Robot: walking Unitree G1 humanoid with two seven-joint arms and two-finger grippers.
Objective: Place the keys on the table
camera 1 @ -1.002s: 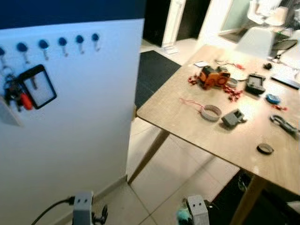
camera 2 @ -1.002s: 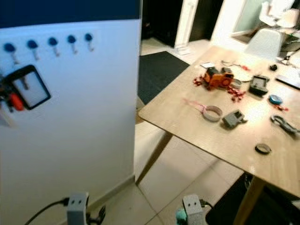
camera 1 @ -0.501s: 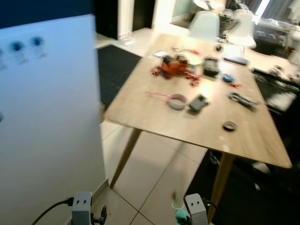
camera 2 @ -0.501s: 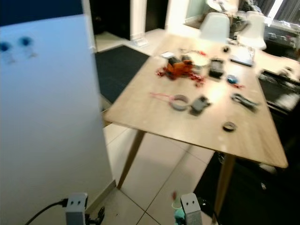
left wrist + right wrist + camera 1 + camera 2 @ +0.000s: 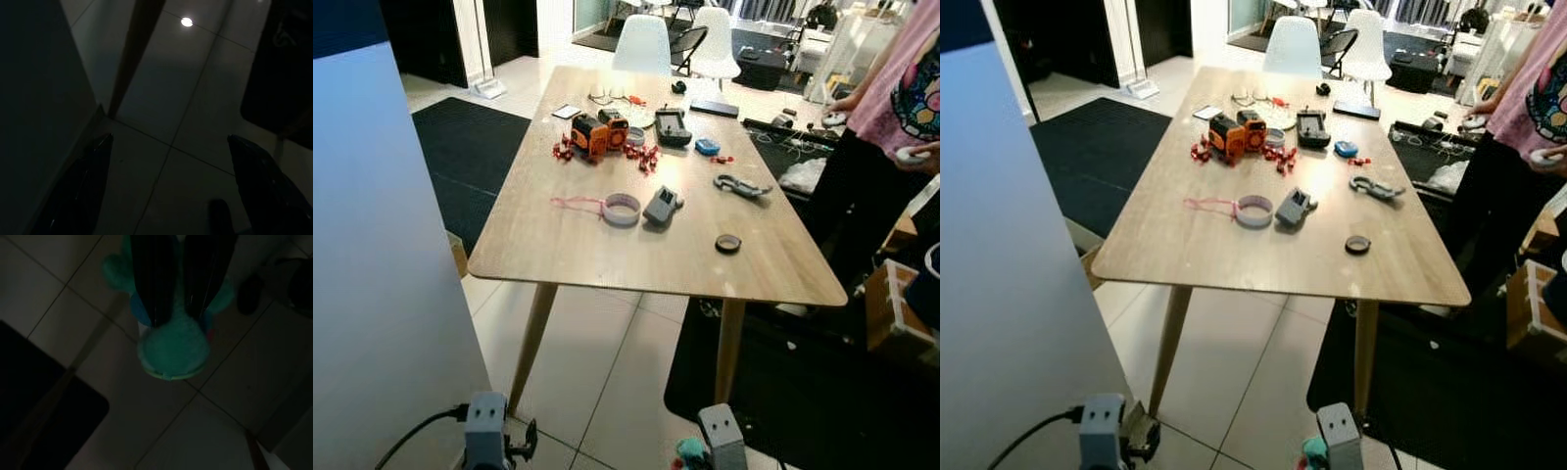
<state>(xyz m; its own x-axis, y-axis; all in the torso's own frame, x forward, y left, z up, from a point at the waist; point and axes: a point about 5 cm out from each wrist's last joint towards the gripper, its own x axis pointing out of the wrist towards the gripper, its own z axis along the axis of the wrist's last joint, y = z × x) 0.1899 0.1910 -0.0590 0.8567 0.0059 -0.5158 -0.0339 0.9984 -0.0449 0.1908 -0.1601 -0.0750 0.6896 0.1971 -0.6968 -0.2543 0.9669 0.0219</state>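
A long light-wood table point(image 5: 570, 247) stands ahead of me, its near corner closest. Both arms hang low, with their wrists at the bottom edge of the eye views. The right wrist view is dark. It shows my right gripper point(image 5: 178, 316) shut on the keys by their teal fuzzy fob point(image 5: 173, 350), which hangs above the floor tiles. A bit of that teal fob point(image 5: 689, 451) peeks out beside the right wrist. In the left wrist view, my left gripper point(image 5: 168, 142) is open over the tiles with nothing in it.
The table carries an orange toy point(image 5: 598, 131), a tape ring point(image 5: 622, 209), a grey gadget point(image 5: 661, 206), a black ring point(image 5: 728, 243) and a carabiner point(image 5: 740, 185). A white wall panel point(image 5: 382, 284) fills the left. A person point(image 5: 901, 88) stands at the right. Black rugs point(image 5: 465, 157) flank the table.
The camera has swung right. The wall hooks and hanging keys left the picture, and the table now sits in the middle. A person has come into view. Both arms stay hanging.
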